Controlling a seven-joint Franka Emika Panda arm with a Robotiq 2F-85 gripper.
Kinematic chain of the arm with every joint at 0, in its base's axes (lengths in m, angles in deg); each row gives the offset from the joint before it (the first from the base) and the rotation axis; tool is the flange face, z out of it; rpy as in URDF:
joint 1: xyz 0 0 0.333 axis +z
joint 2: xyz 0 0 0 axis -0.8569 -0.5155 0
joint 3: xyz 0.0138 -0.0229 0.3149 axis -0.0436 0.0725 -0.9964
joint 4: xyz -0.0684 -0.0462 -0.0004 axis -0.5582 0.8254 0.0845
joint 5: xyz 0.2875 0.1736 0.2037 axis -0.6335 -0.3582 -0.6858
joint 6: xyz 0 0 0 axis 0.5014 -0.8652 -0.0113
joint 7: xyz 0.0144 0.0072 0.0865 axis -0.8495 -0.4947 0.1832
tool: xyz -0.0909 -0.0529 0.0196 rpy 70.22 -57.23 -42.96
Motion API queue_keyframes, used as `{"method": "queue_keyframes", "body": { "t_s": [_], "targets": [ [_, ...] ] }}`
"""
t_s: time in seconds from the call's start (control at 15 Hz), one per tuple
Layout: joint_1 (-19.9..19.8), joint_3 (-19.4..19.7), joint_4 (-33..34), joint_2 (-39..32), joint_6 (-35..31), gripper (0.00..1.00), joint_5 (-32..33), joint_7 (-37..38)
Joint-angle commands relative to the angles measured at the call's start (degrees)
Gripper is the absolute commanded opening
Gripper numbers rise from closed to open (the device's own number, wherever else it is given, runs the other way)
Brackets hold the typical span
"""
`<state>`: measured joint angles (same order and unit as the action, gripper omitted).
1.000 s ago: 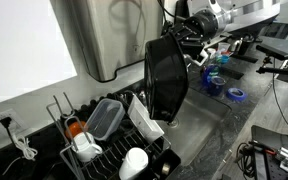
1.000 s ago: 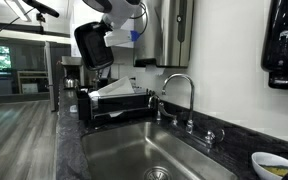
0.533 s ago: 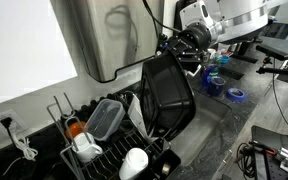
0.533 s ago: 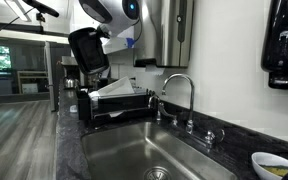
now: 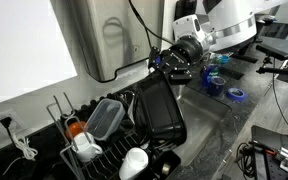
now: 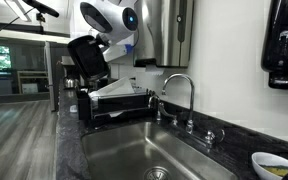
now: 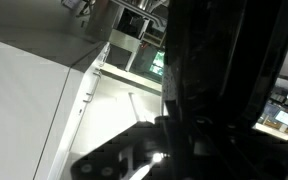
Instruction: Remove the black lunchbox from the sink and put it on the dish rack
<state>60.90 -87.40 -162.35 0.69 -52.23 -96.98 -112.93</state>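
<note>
The black lunchbox [image 5: 160, 108] is a large matte black box held tilted on edge just above the dish rack [image 5: 94, 160]; it also shows in an exterior view [image 6: 88, 58] above the rack [image 6: 114, 105]. My gripper [image 5: 174, 66] is shut on the lunchbox's upper rim and shows in an exterior view [image 6: 104, 48]. In the wrist view the lunchbox [image 7: 219, 80] fills the right side as a dark mass and hides the fingers. The sink [image 6: 144, 150] is a steel basin with a chrome faucet [image 6: 179, 90].
The rack holds a clear grey-rimmed container [image 5: 105, 117], a white cup [image 5: 134, 162], a white mug [image 5: 87, 147] and a white dish [image 5: 144, 118]. A steel panel [image 5: 104, 35] hangs on the wall behind. A blue tape roll lies beyond the sink.
My gripper has carried the lunchbox down and toward the dish rack, tilting it from nearly upright to leaning over the rack.
</note>
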Motion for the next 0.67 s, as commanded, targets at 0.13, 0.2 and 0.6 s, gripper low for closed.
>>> {"method": "queue_keyframes", "body": {
  "t_s": [0.13, 0.2, 0.6],
  "targets": [
    [0.5, -0.6, 5.5, -4.9, -3.1, 0.02, 1.7, -3.6],
    [0.5, -0.5, 6.4, -5.7, -3.4, 0.02, 2.2, -3.8],
    [0.6, -0.3, 11.9, -9.9, -6.3, 0.02, 7.7, -4.3]
  ]
}}
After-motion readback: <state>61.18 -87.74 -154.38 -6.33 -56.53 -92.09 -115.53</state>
